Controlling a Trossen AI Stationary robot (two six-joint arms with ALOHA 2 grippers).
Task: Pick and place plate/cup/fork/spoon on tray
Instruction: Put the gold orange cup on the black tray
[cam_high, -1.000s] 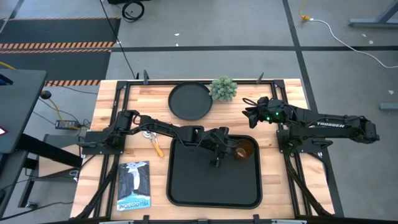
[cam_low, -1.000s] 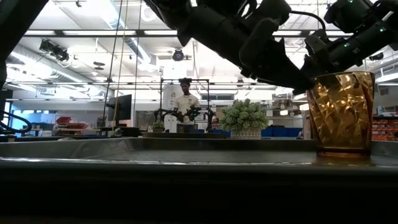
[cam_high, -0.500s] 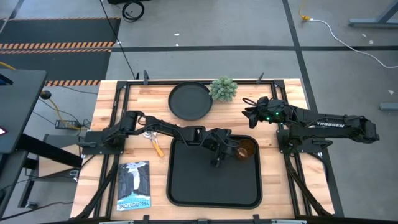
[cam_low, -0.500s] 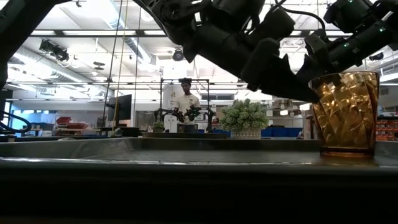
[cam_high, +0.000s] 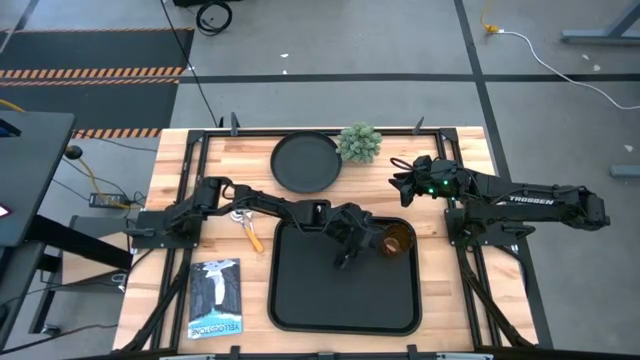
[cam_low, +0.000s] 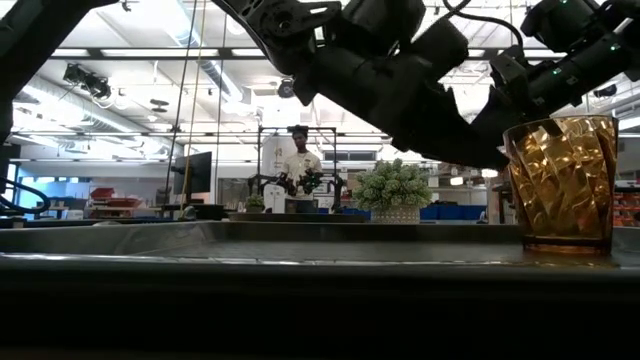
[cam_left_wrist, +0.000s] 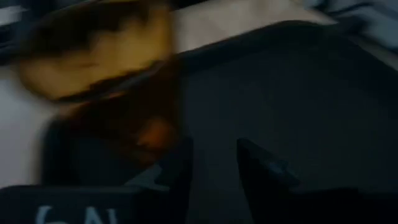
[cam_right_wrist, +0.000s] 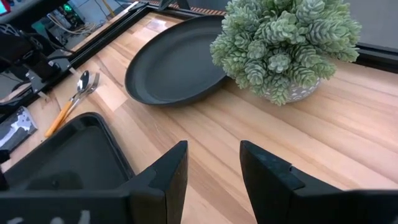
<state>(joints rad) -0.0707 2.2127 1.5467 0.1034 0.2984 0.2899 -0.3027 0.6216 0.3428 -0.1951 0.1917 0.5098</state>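
The cup (cam_high: 396, 240) now stands at the tray's (cam_high: 345, 305) far right corner, the left gripper (cam_high: 350, 250), fingers released, has drawn back beside it, so the plate (cam_high: 306, 161) comes next; the right gripper (cam_right_wrist: 211, 171) waits open.

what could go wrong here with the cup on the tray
The left gripper sits right beside the cup at the tray's far right corner; pulling away, it might clip and topple the cup. The cup also stands close to the tray rim, so a nudge could push it off onto the table.
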